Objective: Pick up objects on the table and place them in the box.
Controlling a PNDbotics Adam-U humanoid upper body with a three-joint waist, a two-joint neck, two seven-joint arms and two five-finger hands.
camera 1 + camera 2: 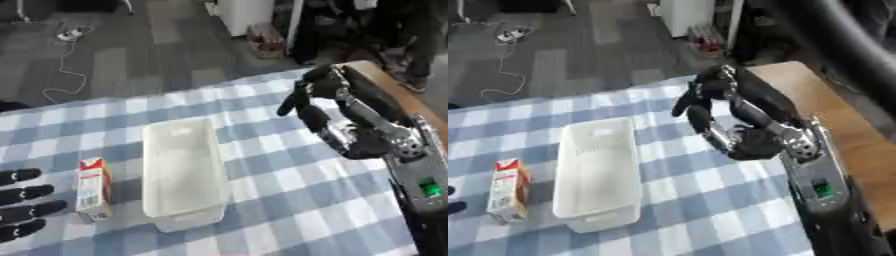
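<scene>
The right hand point(350, 120), fingers curled and holding nothing, is hovering; the small red-and-white carton point(93, 187) needs gripping across its sides before going into the white plastic box point(182, 170).

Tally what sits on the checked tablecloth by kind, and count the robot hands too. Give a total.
Cartons: 1, a small red and white carton lying left of the box.
Boxes: 1, a white box that looks empty.
Robot hands: 2, the left robot hand at the lower left edge, the right robot hand raised right of the box, holding nothing.
Total: 4.
</scene>
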